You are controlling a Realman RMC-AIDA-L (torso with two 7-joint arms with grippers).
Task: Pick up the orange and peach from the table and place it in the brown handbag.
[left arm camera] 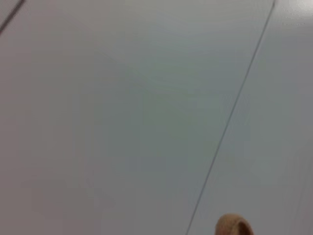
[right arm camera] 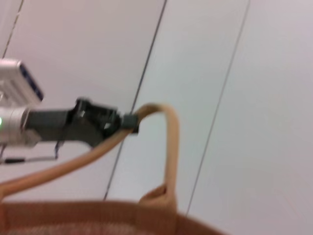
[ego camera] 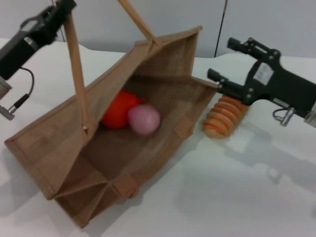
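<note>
Both fruits are already inside the brown handbag [ego camera: 148, 143]: the orange [ego camera: 117, 109] sits deep in the hollow with the peach [ego camera: 143, 119] touching it on the near side, so I would judge the placing done. The bag lies tipped over on the white table [ego camera: 222, 197], mouth gaping toward the robot, because the left gripper [ego camera: 61, 7] up in the far left corner is clamped on a handle [ego camera: 76, 64] and hauls it upward (the right wrist view shows those dark jaws pinched on the tan loop), which holds the opening wide. The right gripper [ego camera: 223, 61] hovers just off the bag's right rim with its two black fingers spread and nothing between them, above an orange-and-cream ridged roll [ego camera: 225, 116] lying close beside the bag. To my eye there is plenty of bare table to the right and front for that arm to draw away, while the raised rim and the roll crowd its underside
</note>
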